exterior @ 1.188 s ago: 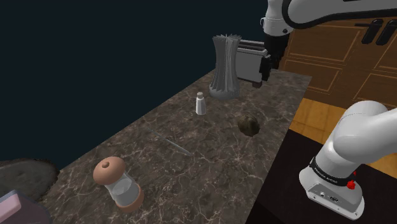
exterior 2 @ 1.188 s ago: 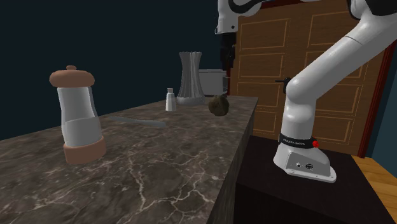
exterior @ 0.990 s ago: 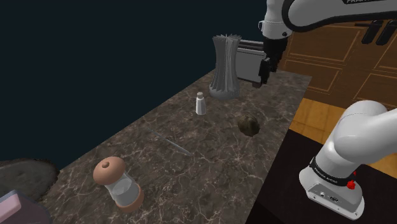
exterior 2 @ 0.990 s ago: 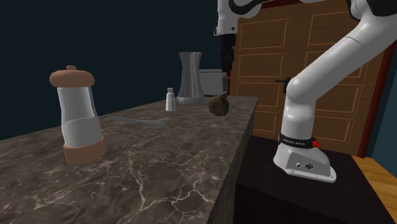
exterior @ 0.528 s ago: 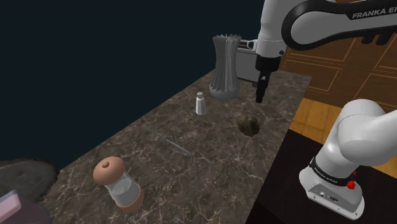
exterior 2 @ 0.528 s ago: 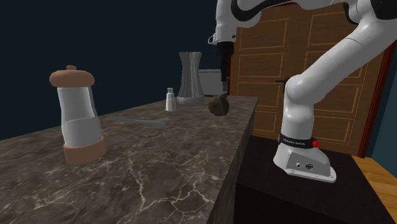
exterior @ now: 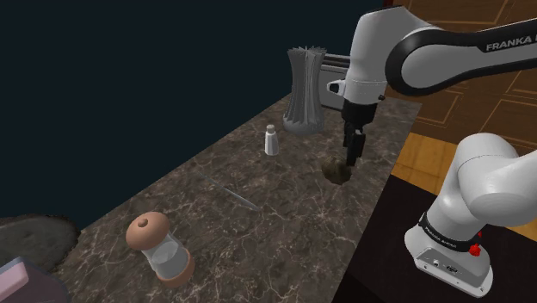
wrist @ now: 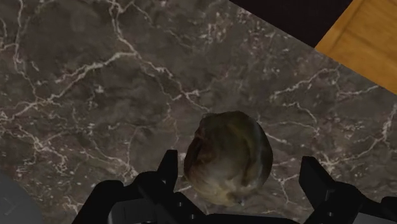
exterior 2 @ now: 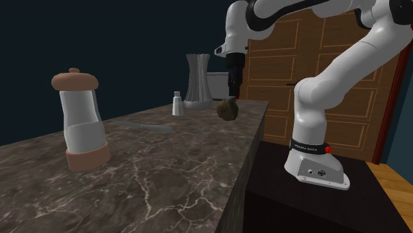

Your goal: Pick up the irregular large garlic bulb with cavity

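Far left in the shoulder view, on the near end of the dark brown white-veined marble countertop [exterior: 284,232], a mill with a brown rounded cap and base and a pale grey body [exterior: 159,250] stands upright. Right of it and farther back, a thin grey utensil [exterior: 234,196] lies flat. Farther on is a small white shaker [exterior: 271,140], then a tall grey ribbed holder [exterior: 304,90] at the far end. A grey boxy toaster [exterior: 331,73] stands just beside the holder. The lumpy, dark olive-brown garlic bulb [exterior: 336,172] sits on the counter close to its right edge, right of the shaker and nearer than the holder. The all-black two-finger gripper [exterior: 350,160] points straight down with its tips right at the top of the bulb. In the wrist view the gripper [wrist: 240,162] is spread, a finger on each side of the bulb [wrist: 229,159]. One finger is almost against the bulb and the other stands off with a visible gap, so the bulb is not pinched and rests on the marble. In the second exterior view the gripper [exterior 2: 231,89] hangs just over the bulb [exterior 2: 228,108], right of the holder [exterior 2: 197,81]. Right of the counter the white arm's base sits on the black box stand [exterior: 387,258], with orange wooden floor [exterior: 426,155] beyond.
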Robot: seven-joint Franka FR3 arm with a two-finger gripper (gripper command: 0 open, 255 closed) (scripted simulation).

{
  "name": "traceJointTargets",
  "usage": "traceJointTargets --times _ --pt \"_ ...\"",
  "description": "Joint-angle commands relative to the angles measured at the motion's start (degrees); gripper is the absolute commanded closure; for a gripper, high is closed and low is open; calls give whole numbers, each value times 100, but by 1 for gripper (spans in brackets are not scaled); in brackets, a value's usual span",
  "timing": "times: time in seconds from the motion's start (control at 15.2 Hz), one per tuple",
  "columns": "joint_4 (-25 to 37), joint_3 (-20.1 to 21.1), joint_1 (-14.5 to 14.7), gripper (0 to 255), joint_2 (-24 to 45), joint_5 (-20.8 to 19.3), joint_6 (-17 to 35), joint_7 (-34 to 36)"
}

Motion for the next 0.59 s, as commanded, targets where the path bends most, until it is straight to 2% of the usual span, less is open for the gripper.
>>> traceJointTargets --times 0.0,0.33,0.4,0.53 --pt "-161 13 23 0 22 30 185 -24" --pt "-406 26 31 0 79 53 486 -53" --pt "-399 26 31 255 80 53 480 -52" --pt "-400 31 35 255 75 57 476 -45"
